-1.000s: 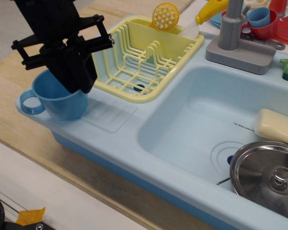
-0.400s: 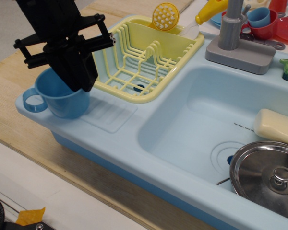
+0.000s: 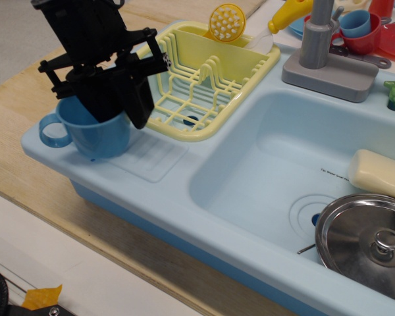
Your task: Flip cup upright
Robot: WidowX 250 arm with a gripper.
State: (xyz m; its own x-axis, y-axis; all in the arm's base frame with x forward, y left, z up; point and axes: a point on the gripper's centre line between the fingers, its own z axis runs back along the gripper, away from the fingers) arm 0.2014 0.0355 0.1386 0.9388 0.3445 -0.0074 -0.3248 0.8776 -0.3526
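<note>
The cup (image 3: 95,135) is a medium-blue glossy mug with a round loop handle (image 3: 51,130) pointing left. It is mouth up at the left end of the light blue sink unit's drainboard (image 3: 148,158), touching it or just above it. My black gripper (image 3: 122,108) comes down from above. One finger is inside the cup's mouth and the other finger (image 3: 143,105) is outside its right wall, opening from that wall. The gripper hides the cup's right rim.
A yellow dish rack (image 3: 204,85) stands right behind the cup. The sink basin (image 3: 270,164) holds a steel lid (image 3: 375,243) and a cream soap bar (image 3: 378,172). A grey faucet (image 3: 319,39) and a red bowl with a small blue cup (image 3: 359,26) are at the back. The wooden table edge (image 3: 26,171) is to the left.
My gripper and the cup have moved together to the right, toward the dish rack. The cup has come from a slight tilt to nearly level.
</note>
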